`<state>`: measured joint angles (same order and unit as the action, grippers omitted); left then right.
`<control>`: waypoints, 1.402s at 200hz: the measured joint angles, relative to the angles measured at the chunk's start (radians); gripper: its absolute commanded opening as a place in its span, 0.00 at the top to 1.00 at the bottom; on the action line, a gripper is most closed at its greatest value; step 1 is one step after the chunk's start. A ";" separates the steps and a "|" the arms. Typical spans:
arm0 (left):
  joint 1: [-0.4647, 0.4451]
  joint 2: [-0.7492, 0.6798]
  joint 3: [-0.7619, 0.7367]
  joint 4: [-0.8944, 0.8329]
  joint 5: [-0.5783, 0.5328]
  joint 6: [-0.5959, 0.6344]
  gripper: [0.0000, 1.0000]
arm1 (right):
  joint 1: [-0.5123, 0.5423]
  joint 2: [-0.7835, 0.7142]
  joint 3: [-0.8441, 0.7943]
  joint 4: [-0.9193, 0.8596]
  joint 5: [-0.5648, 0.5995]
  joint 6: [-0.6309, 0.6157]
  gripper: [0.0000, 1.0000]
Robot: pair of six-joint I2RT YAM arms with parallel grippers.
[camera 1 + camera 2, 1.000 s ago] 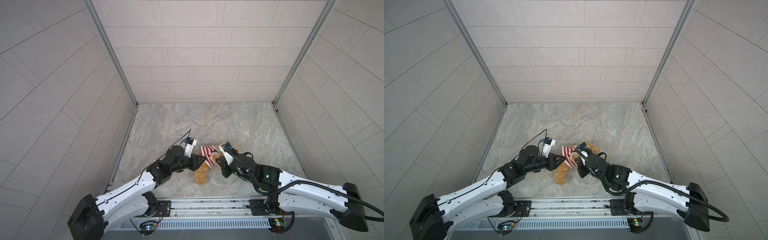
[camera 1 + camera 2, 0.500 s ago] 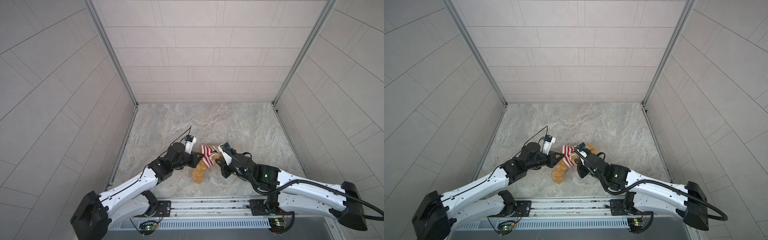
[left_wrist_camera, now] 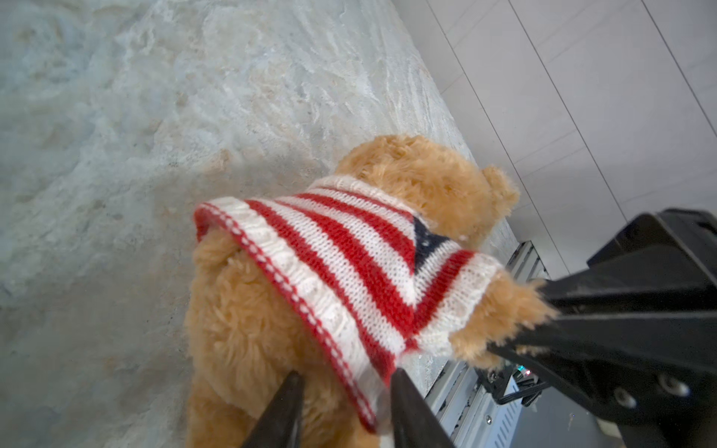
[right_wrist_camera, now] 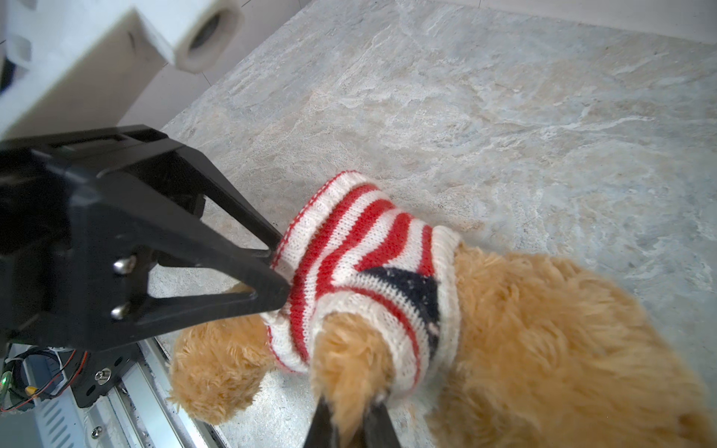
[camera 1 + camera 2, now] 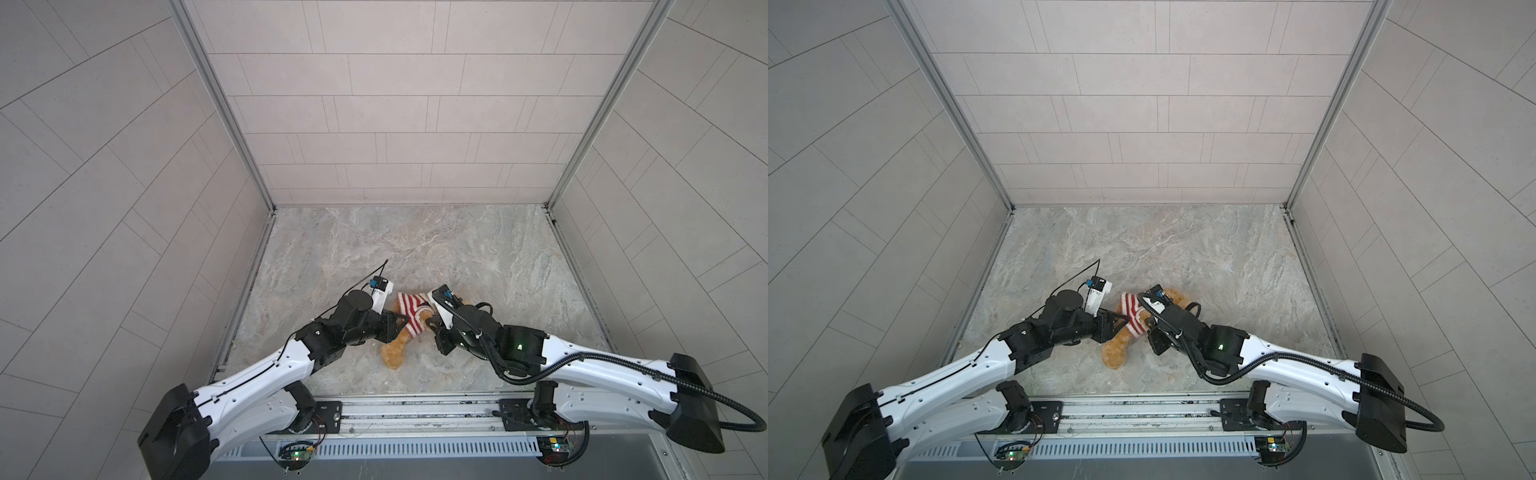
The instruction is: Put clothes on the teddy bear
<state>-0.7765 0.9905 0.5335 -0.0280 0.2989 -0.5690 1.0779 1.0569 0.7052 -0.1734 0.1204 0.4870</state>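
Left hand [image 3: 345, 372] apart, astride sweater [image 3: 349, 263] hem | right hand [image 4: 349, 405] still clamped on teddy bear [image 4: 543, 329] arm

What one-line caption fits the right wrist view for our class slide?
Right tool pinches the teddy bear by an arm; left tool touches the striped sweater.

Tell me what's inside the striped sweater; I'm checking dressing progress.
The torso of the teddy bear fills the sweater; one arm exits a sleeve, pinched by the right gripper. Head and legs are outside. The other arm is covered.
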 measured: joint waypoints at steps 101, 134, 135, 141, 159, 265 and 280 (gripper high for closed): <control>0.098 0.165 -0.014 0.120 0.049 -0.023 0.83 | -0.042 -0.201 -0.028 -0.082 0.051 0.002 0.40; 0.102 0.195 -0.008 0.129 0.053 -0.016 0.84 | -0.069 -0.298 -0.077 -0.187 0.111 0.009 0.34; 0.102 0.197 -0.007 0.130 0.053 -0.016 0.84 | -0.070 -0.302 -0.080 -0.191 0.113 0.010 0.34; 0.102 0.202 -0.003 0.130 0.053 -0.016 0.84 | -0.077 -0.318 -0.097 -0.206 0.118 0.012 0.33; 0.102 0.217 0.007 0.132 0.053 -0.014 0.84 | -0.104 -0.344 -0.144 -0.238 0.123 0.019 0.33; 0.106 0.208 0.017 0.111 0.044 0.008 0.63 | -0.204 -0.225 -0.204 -0.106 -0.013 -0.044 1.00; 0.109 0.163 0.018 0.069 0.031 0.019 0.55 | -0.204 -0.225 -0.200 -0.099 -0.036 -0.048 1.00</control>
<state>-0.6674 1.1534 0.5514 0.0406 0.3302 -0.5503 0.8742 0.8314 0.5056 -0.2726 0.0845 0.4389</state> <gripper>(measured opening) 0.402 0.052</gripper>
